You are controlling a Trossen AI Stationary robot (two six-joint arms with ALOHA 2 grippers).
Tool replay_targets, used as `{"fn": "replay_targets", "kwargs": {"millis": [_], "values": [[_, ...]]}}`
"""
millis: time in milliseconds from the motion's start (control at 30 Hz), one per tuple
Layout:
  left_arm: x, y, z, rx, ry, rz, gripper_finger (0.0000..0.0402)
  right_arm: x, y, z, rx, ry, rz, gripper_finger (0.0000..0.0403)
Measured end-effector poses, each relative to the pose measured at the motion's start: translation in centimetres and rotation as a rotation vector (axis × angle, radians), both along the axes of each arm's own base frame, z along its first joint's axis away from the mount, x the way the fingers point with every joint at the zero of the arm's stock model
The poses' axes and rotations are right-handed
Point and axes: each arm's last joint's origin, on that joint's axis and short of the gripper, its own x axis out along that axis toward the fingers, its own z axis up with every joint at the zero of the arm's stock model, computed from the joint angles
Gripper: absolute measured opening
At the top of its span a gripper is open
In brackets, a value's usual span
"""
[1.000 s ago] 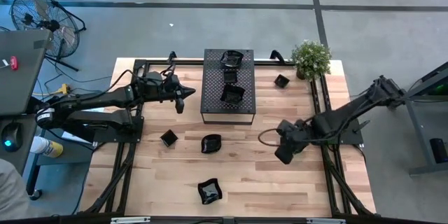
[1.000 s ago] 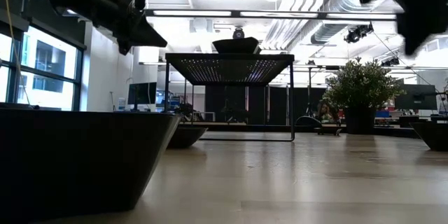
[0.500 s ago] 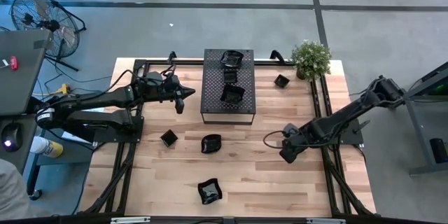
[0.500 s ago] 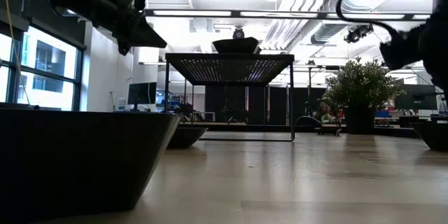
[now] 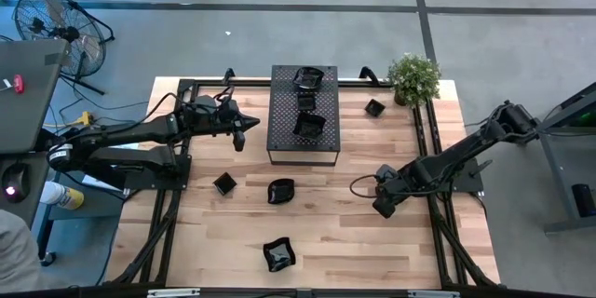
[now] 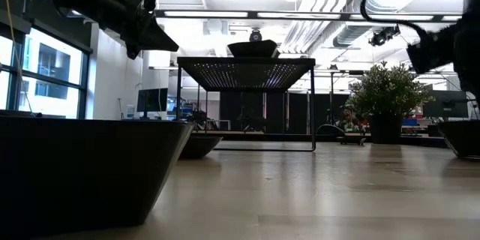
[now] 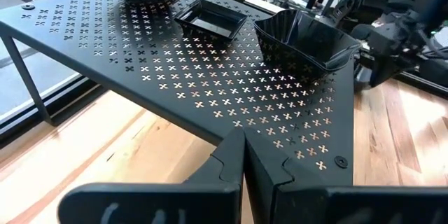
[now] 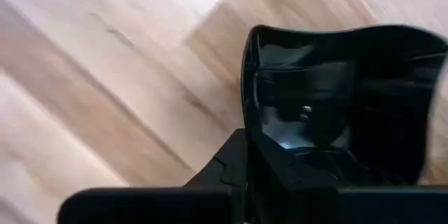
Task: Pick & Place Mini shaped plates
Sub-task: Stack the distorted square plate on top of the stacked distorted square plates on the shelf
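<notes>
Small glossy black mini shaped plates are spread about. Three sit on the perforated black rack (image 5: 279, 116): a wavy one (image 5: 307, 77), a square one (image 5: 306, 101) and a deeper one (image 5: 309, 126). More lie on the wooden table: one (image 5: 224, 182), one (image 5: 281, 190), one (image 5: 278, 253) and one (image 5: 374, 107). My right gripper (image 5: 380, 209) is down at the table's right; in its wrist view the fingers (image 8: 231, 157) pinch the rim of a black plate (image 8: 336, 98). My left gripper (image 5: 240, 138) hovers shut beside the rack's left edge (image 7: 140, 77), holding nothing.
A potted plant (image 5: 413, 76) stands at the back right corner. Black frame rails (image 5: 430, 140) run along both sides of the table. A fan (image 5: 47, 19) and a grey cabinet (image 5: 23, 84) stand off the table on the left.
The right arm has dropped toward the table and its fingers have closed on a plate's rim. The left arm has not moved.
</notes>
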Motion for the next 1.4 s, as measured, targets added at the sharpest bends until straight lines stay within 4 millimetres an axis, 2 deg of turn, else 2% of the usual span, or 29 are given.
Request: {"fn": "replay_targets", "kwargs": {"millis": [100,233,467,633,767,900,1100,1267,1400], "values": [[0.0,0.0,0.0,0.000,0.000,0.000,0.0000,0.6,0.3,1.2,0.003,-0.018,0.033,0.0008],[0.0,0.0,0.0,0.000,0.000,0.000,0.0000,1.7,0.8,3.9,0.002,-0.076,0.096,0.0003],[0.0,0.0,0.0,0.002,-0.005,0.000,0.0000,3.2,1.0,10.9,-0.056,-0.198,0.170,0.0003],[0.0,0.0,0.1,0.020,0.001,-0.006,0.0000,4.4,-0.3,16.7,-0.098,-0.363,0.186,0.0007],[0.0,0.0,0.1,0.021,0.001,-0.006,0.0000,5.8,-2.3,19.4,-0.200,-0.410,0.183,0.0006],[0.0,0.0,0.1,0.020,0.001,-0.006,0.0000,8.6,-4.1,21.3,-0.322,-0.433,0.280,0.0006],[0.0,0.0,0.0,0.019,0.001,-0.006,0.0000,14.2,-6.6,22.6,-0.446,-0.416,0.439,0.0006],[0.0,0.0,0.0,0.018,0.001,-0.006,0.0000,18.2,-8.0,22.7,-0.508,-0.400,0.594,0.0007],[0.0,0.0,0.0,0.015,0.000,-0.005,0.0000,20.1,-8.7,21.8,-0.532,-0.337,0.696,0.0005]]}}
